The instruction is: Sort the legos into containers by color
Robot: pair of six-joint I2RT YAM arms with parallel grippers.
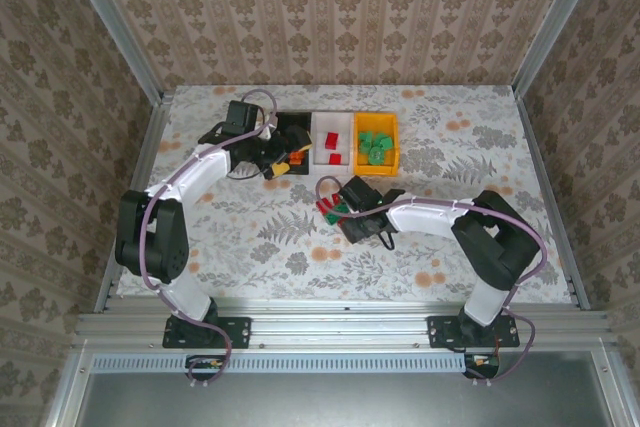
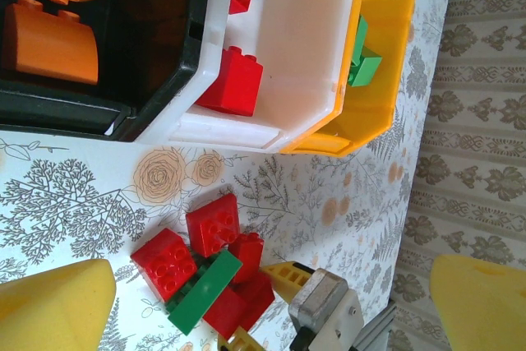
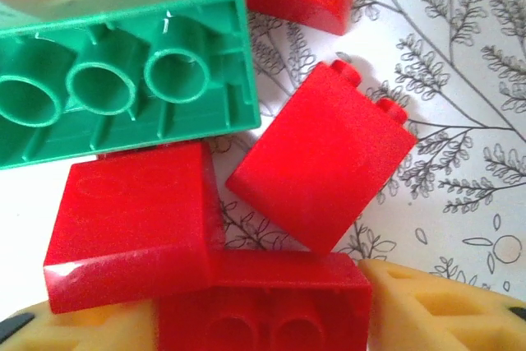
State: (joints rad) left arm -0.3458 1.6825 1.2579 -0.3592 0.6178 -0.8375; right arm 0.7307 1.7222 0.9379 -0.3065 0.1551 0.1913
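Observation:
Three containers stand side by side: a black bin [image 1: 297, 123] [image 2: 164, 80] with orange legos [image 2: 49, 39], a white bin [image 1: 332, 118] [image 2: 304, 39] with red legos [image 2: 234, 80], and an orange-yellow bin [image 1: 376, 163] [image 2: 386, 55] with green legos [image 1: 375, 145] [image 2: 362, 63]. On the table in front lies a pile of red legos [image 1: 326, 209] [image 2: 212, 223] with one green lego [image 2: 204, 292] [image 3: 115, 71]. My right gripper [image 1: 360, 224] [image 3: 263, 318] is down at the pile, its yellow fingers [image 3: 427, 302] pressed against both sides of a red lego [image 3: 263, 302]. My left gripper [image 1: 280, 159] [image 2: 267, 297] hangs wide open by the black bin, holding nothing.
The floral tablecloth [image 1: 450, 147] spreads to the right of the bins. Metal frame rails [image 1: 140, 147] border the table left and right. Wallpapered walls stand behind.

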